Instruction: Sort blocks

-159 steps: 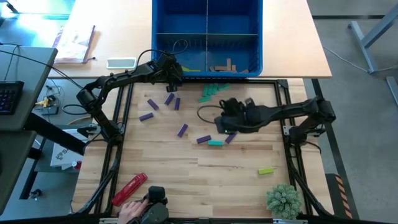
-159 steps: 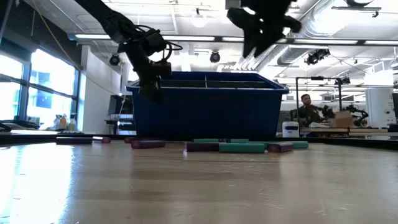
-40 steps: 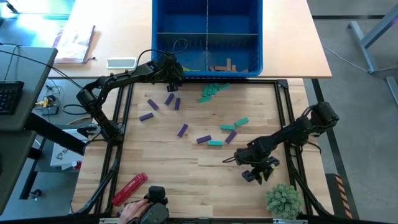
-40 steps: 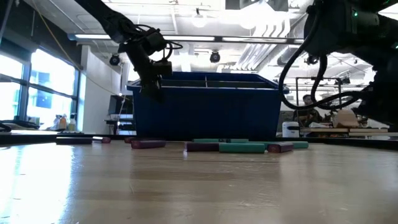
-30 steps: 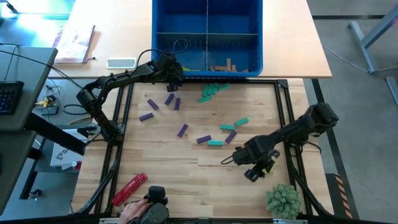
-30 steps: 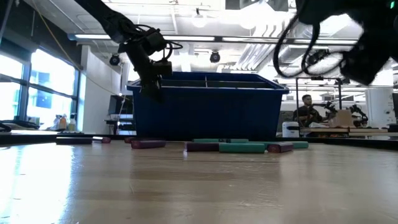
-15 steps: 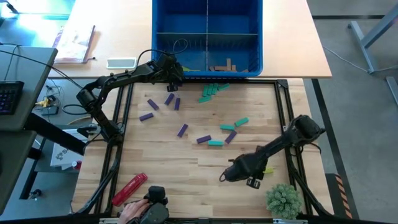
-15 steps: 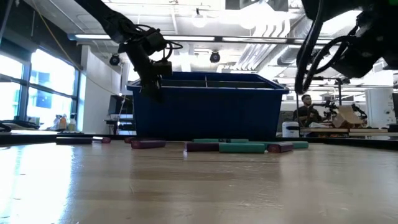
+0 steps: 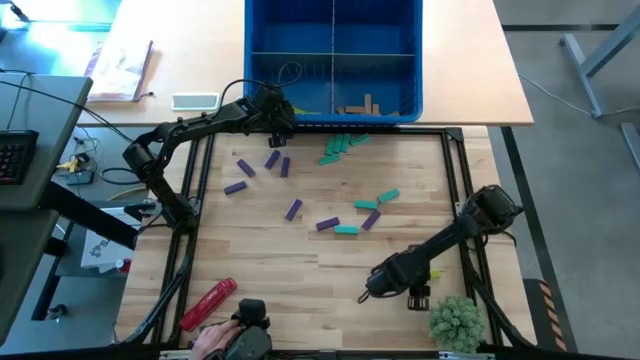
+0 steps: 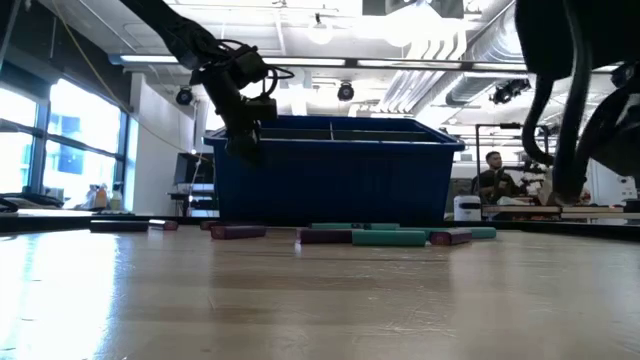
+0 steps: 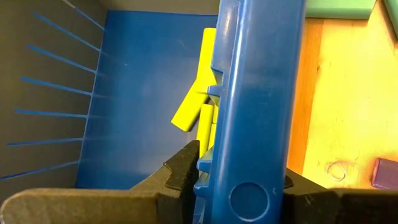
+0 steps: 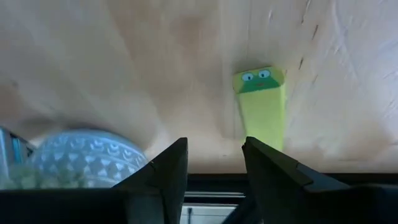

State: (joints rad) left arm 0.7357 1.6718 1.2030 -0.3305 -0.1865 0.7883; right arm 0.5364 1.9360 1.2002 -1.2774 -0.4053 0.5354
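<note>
Purple blocks (image 9: pixel 293 208) and teal blocks (image 9: pixel 340 147) lie scattered flat on the wooden table. One lime block (image 12: pixel 261 109) with a frog face lies apart at the near right (image 9: pixel 432 272). Tan blocks (image 9: pixel 360 105) and lime blocks (image 11: pixel 199 87) lie inside the blue bin (image 9: pixel 333 60) at the far edge. My left gripper (image 9: pixel 272 112) is shut on the bin's near wall by its left corner. My right gripper (image 9: pixel 412 292) is open and hangs low beside the lime block, which lies just beyond its fingertips (image 12: pixel 214 165), untouched. My left gripper has the bin's near wall (image 11: pixel 255 124) between its fingers, close to the left corner. One finger (image 11: pixel 183 171) is inside the bin and the other is outside. The fingers come slanting down from the near left. The bin stands on the table.
A small green plant in a white pot (image 9: pixel 455 320) stands at the near right corner, close to my right gripper. A red cylindrical tool (image 9: pixel 208 303) lies near left, with a person's hand (image 9: pixel 210 340) at the near edge. Black frame rails (image 9: pixel 470 270) border the work area.
My right gripper has sunk and gone toward the table's near edge, rolling about its own axis, and now hangs low by the lime block. The block has stayed where it was. My left gripper has kept its hold on the bin wall.
</note>
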